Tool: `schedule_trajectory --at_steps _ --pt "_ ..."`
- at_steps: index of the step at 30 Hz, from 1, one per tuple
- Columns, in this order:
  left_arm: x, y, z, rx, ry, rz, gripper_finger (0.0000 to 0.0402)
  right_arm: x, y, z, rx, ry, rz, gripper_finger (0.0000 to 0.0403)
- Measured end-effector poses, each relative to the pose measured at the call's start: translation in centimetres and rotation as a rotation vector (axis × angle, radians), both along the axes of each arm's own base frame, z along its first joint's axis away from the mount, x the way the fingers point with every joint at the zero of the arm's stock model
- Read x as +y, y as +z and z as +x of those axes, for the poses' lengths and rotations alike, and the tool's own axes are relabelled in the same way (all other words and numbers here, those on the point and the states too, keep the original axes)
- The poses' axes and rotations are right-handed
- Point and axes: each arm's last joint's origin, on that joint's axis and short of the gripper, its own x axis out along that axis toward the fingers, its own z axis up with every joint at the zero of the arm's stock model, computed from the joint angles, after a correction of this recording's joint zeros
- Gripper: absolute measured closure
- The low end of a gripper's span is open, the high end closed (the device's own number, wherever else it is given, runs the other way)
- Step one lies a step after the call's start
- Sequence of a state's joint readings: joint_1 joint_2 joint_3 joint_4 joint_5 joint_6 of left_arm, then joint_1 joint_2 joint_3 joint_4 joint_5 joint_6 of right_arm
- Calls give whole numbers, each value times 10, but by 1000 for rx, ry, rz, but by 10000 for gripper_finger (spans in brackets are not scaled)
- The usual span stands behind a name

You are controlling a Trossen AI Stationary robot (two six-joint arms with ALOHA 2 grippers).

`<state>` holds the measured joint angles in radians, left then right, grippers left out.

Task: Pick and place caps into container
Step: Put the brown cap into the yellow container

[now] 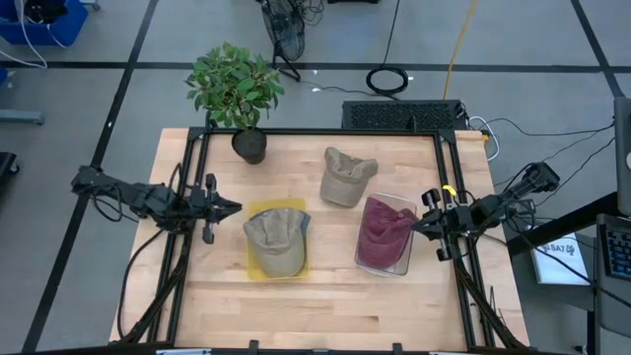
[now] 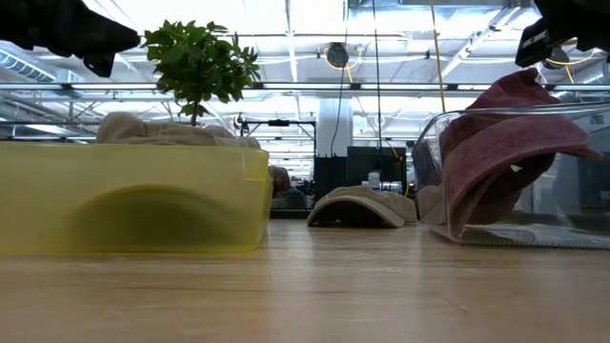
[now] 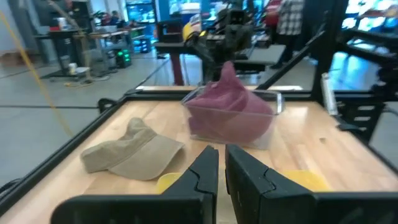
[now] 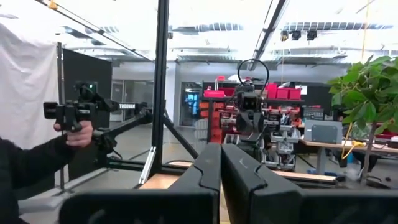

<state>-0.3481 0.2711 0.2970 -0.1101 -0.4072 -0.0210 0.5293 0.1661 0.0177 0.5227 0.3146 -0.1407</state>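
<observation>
caps sit in three spots: a khaki cap (image 1: 275,242) fills the yellow bin (image 1: 258,268), a maroon cap (image 1: 385,229) fills the clear container (image 1: 403,261), and another khaki cap (image 1: 346,176) lies loose on the table (image 1: 325,306). left gripper (image 1: 234,207) hovers beside the yellow bin, jaws pressed together. right gripper (image 1: 415,225) hovers at the clear container's edge, jaws pressed together, empty.

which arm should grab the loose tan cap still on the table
Probably right. The loose tan cap lies behind the clear container, nearer the right gripper. The left gripper sits beside the yellow container.
</observation>
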Motion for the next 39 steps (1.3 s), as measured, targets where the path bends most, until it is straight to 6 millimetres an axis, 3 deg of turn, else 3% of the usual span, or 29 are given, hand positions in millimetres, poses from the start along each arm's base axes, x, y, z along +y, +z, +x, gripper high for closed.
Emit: schedule_trajectory --at_steps 14,24,39 --pt "-4 -12 17 130 56 145 364 -1 4 -1 -47 -30 -29 403" --pt "-9 -8 31 88 42 250 364 -3 -1 1 13 -122 -27 403" --pt "-13 -20 42 167 53 140 364 -3 2 1 -16 -124 -26 403"
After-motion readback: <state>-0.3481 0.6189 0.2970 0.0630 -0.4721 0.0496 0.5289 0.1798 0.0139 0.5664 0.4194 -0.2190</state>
